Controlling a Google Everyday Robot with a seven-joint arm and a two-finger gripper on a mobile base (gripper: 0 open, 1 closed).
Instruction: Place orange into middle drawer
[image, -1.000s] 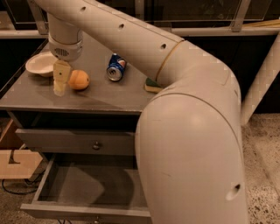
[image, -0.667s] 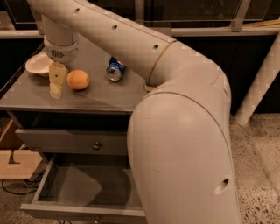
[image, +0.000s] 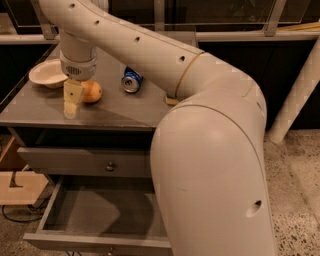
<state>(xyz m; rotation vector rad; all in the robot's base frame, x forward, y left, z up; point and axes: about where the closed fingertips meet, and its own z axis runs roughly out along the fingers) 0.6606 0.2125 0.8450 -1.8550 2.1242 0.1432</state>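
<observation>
The orange (image: 93, 91) lies on the grey cabinet top (image: 115, 107), right of the white bowl (image: 46, 74). My gripper (image: 72, 101) hangs from the wrist directly at the orange's left side, low over the top, and covers the fruit's left edge. I cannot tell whether it touches the orange. The middle drawer (image: 95, 212) stands pulled out at the bottom of the view, its grey inside bare. The upper knobbed drawer (image: 85, 162) is closed above it.
A blue soda can (image: 131, 80) lies on its side right of the orange. A small object (image: 171, 100) peeks out behind my arm. My arm's big elbow (image: 215, 175) hides the cabinet's right part. A wooden box (image: 17, 185) sits on the floor at left.
My gripper has shifted down, from a small gap beside the orange to right against it. The orange, bowl and can have not moved.
</observation>
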